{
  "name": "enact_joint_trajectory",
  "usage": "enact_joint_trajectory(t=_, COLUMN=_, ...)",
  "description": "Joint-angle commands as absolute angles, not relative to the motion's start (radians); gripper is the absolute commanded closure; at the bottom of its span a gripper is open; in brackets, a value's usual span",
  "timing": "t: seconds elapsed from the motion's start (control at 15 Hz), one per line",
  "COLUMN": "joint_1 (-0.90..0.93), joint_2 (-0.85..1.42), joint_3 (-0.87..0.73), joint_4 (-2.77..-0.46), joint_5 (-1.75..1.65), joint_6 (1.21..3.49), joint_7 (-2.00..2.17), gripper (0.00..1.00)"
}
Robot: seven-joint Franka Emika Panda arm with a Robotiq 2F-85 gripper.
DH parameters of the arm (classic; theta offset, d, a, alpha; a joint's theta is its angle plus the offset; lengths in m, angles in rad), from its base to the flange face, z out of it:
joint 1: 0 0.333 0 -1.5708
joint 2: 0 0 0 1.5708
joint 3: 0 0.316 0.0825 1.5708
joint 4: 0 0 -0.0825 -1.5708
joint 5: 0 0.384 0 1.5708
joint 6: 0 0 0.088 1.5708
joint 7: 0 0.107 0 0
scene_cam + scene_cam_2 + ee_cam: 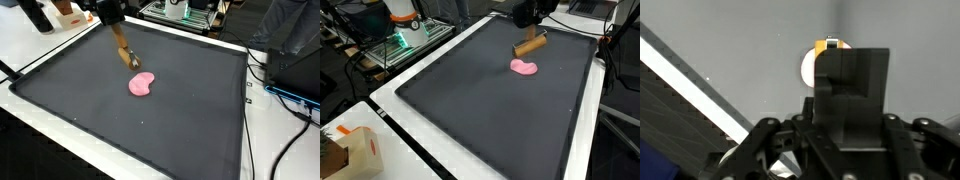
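A pink bean-shaped piece (142,85) (525,68) lies on the dark mat (130,125) (490,110), toward its far side. Above the mat near that piece, my gripper (116,32) (529,24) is shut on a brown wooden roller (126,52) (530,45). The roller slants down and its lower end hangs just beside the pink piece; whether they touch cannot be told. In the wrist view the dark fingers (852,85) fill the middle. A pale round end with an orange bit (825,52) peeks out behind them.
The mat lies on a white table (270,135) with a raised black rim. Cables (290,95) run along one side. A cardboard box (352,152) stands off a mat corner. Lab equipment (405,30) (185,10) lines the back.
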State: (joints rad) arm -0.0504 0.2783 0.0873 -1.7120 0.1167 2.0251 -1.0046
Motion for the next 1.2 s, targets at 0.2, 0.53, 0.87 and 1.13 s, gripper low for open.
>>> enact_joint_trajectory(t=0.2, joint_1=-0.108, joint_2=0.364, joint_3=0.057, joint_4=-1.473, joint_5=0.26, joint_6=1.728, joint_7=-0.899, gripper=0.76)
enact_joint_trajectory(t=0.53, joint_1=-0.155, joint_2=0.465, joint_3=0.022, joint_4=-1.328, joint_5=0.29, joint_6=1.598, joint_7=-0.753, gripper=0.76)
enact_joint_trajectory(t=0.87, joint_1=-0.209, joint_2=0.557, joint_3=0.014, joint_4=-1.258, joint_5=0.308, joint_6=1.6, joint_7=-0.637, gripper=0.76)
enact_joint_trajectory(t=1.13, joint_1=-0.255, joint_2=0.615, joint_3=0.022, joint_4=-1.214, joint_5=0.336, joint_6=1.588, joint_7=-0.584, gripper=0.76)
